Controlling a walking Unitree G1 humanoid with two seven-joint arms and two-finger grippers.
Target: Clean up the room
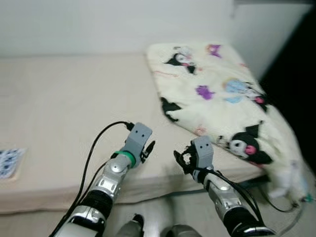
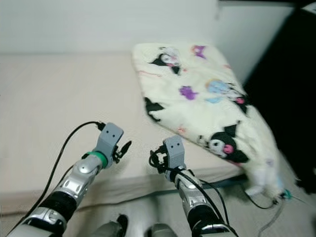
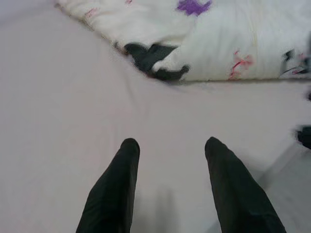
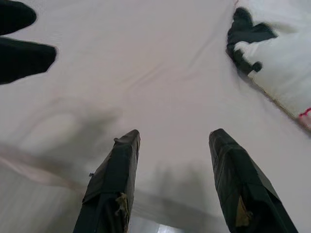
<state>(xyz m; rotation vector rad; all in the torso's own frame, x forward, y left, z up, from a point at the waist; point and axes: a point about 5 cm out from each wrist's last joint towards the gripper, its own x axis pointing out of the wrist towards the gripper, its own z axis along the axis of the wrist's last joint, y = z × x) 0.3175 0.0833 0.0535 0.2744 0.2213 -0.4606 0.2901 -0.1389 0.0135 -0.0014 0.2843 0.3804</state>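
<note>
A white blanket (image 1: pixel 217 94) printed with black and purple cartoon figures lies crumpled on the right part of a beige bed (image 1: pixel 64 98), and its lower end hangs over the bed's corner. My left gripper (image 1: pixel 149 148) hovers over the bed's front edge, left of the blanket, open with nothing between its fingers (image 3: pixel 121 184). My right gripper (image 1: pixel 181 159) is beside it, also open and empty above the sheet (image 4: pixel 160 73). The blanket's dark-printed edge (image 3: pixel 155 60) lies just beyond both grippers.
A small blue-patterned item (image 1: pixel 9 162) lies at the bed's left front edge. A white wall (image 1: pixel 98 24) runs behind the bed. Cables (image 1: pixel 291 207) trail on the floor under the hanging blanket. A dark area (image 1: pixel 301 74) is at the far right.
</note>
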